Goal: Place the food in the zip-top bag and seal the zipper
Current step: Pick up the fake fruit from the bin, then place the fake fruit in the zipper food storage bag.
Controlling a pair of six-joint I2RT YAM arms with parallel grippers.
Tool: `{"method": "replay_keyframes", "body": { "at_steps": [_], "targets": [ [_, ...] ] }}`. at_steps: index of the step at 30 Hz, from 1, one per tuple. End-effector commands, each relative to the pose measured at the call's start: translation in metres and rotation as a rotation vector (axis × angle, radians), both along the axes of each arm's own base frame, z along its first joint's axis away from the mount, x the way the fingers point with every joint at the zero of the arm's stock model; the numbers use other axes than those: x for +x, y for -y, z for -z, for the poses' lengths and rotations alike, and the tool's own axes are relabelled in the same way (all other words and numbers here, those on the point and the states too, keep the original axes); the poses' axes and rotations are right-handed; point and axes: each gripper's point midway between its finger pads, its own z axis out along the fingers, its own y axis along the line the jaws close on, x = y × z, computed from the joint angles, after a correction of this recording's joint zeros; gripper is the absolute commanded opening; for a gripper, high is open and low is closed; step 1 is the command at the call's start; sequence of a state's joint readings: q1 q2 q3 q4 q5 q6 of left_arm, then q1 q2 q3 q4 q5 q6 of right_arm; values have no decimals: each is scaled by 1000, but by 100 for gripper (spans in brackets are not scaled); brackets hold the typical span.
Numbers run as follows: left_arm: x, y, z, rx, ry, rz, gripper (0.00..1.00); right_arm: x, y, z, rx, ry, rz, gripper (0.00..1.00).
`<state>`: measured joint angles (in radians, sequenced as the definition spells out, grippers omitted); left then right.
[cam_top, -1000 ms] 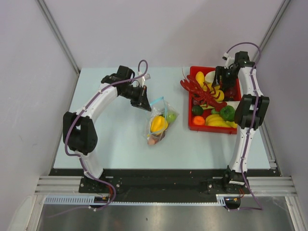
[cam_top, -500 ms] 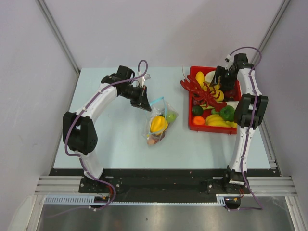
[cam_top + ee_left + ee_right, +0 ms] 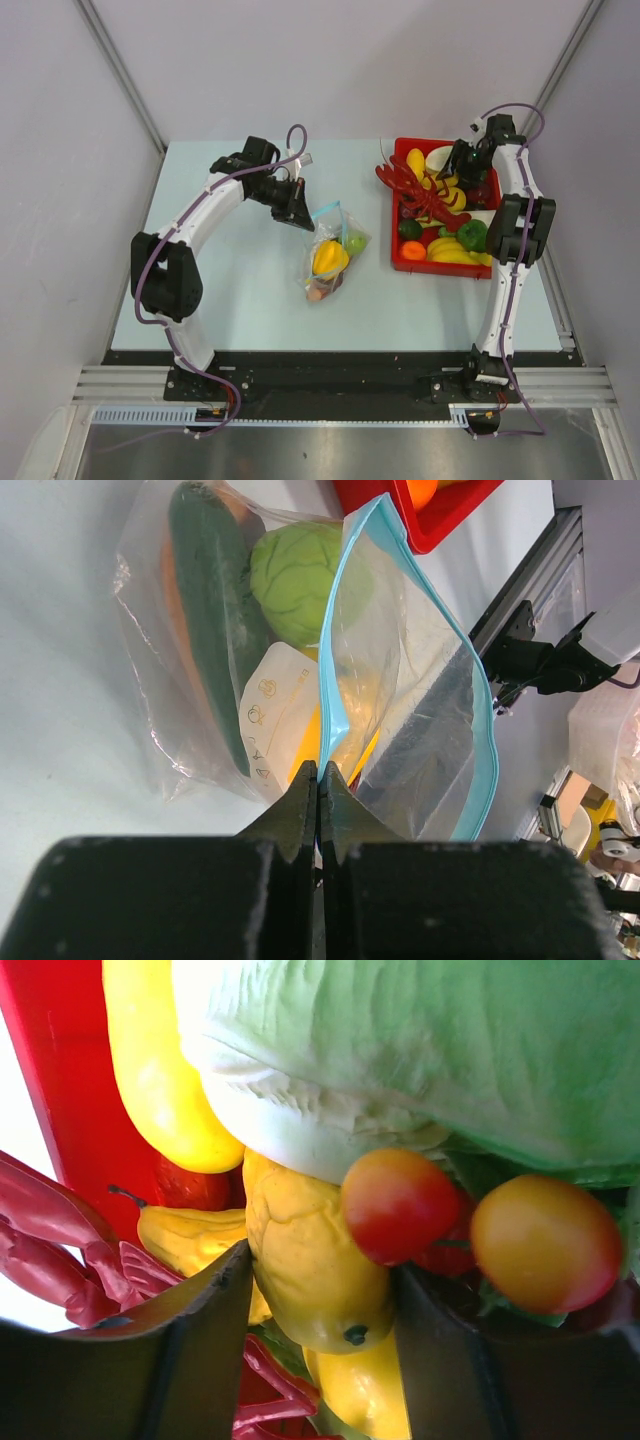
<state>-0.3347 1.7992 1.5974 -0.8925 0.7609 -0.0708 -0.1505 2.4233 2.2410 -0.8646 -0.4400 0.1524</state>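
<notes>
The clear zip-top bag (image 3: 333, 255) lies at the table's middle with its mouth open. In it are a dark green cucumber (image 3: 215, 610), a small green cabbage and a yellow pepper (image 3: 329, 256). My left gripper (image 3: 303, 218) is shut on the light blue zipper (image 3: 345, 630) and holds one side of the mouth up (image 3: 320, 780). My right gripper (image 3: 458, 185) is down in the red tray (image 3: 398, 265). It is open, with its fingers on either side of a yellow fruit (image 3: 310, 1260).
The tray holds a red lobster (image 3: 425, 195), bananas (image 3: 452, 252), a pale green cabbage (image 3: 450, 1050), small red and orange tomatoes (image 3: 400, 1205) and other toy food. Grey walls close in the table on three sides.
My right wrist has shifted slightly to the far right over the tray. The left arm and the bag have not moved.
</notes>
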Motion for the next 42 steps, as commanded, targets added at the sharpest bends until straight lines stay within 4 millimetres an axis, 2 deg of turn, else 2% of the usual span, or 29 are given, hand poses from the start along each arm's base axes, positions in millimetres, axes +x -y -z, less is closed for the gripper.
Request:
{"method": "replay_keyframes", "body": {
  "at_steps": [1, 5, 6, 8, 10, 12, 13, 14, 18, 21, 22, 24, 25, 26, 28, 29, 30, 32, 33, 35, 36, 40, 42],
  "targets": [
    [9, -1, -12, -16, 55, -9, 0, 11, 6, -37, 17, 86, 25, 53],
    [8, -1, -12, -16, 57, -6, 0, 7, 10, -61, 29, 125, 22, 40],
    [7, -1, -11, -17, 54, -5, 0, 5, 11, -73, 30, 144, 20, 38],
    [6, -1, -12, -18, 56, -3, 0, 0, 10, -82, 30, 157, 8, 36],
    [4, -2, -10, -15, 52, -3, 0, -4, 10, -100, 14, 189, 11, 36],
    [2, -3, -11, -17, 54, -2, 0, -6, 15, -106, -15, 210, 23, 35],
    [0, -3, -9, -17, 46, -1, 0, -7, 15, -122, -24, 246, 25, 35],
    [-2, -3, -10, -22, 46, 0, 0, -7, 16, -123, -30, 260, 27, 31],
    [-5, -4, -11, -28, 45, 1, 0, -10, 18, -156, -98, 352, 11, 23],
    [-5, -3, -14, -35, 52, 5, 0, -14, 17, -190, -196, 455, -42, 18],
    [-6, -3, -15, -40, 56, 6, 0, -18, 10, -201, -197, 485, -73, 15],
    [-4, -2, -18, -51, 71, 5, 0, -33, -16, -227, -186, 546, -177, 9],
    [-6, -1, -21, -59, 80, 6, 0, -43, -35, -239, -167, 590, -281, 5],
    [-4, 0, -23, -67, 92, -1, 0, -64, -65, -248, -147, 588, -363, 4],
    [-5, 1, -27, -82, 101, -1, 0, -87, -101, -249, -159, 594, -495, 2],
    [-6, 1, -29, -88, 97, -3, 0, -109, -138, -246, -140, 575, -592, 1],
    [-6, 2, -31, -92, 100, -5, 0, -127, -152, -256, -138, 598, -636, 1],
    [-6, 3, -37, -109, 109, -5, 0, -155, -181, -246, -117, 579, -723, 1],
    [-6, 4, -41, -116, 116, -6, 0, -180, -205, -259, -106, 621, -788, 1],
    [-6, 5, -51, -137, 134, -11, 0, -200, -222, -256, -107, 636, -852, 1],
    [-5, 5, -54, -145, 139, -16, 0, -222, -236, -267, -101, 678, -904, 1],
    [-7, 11, -68, -183, 128, -17, 0, -256, -257, -268, -117, 718, -1010, 0],
    [-9, 13, -73, -203, 119, -15, 0, -264, -260, -263, -136, 718, -1041, 0]
  ]
}}
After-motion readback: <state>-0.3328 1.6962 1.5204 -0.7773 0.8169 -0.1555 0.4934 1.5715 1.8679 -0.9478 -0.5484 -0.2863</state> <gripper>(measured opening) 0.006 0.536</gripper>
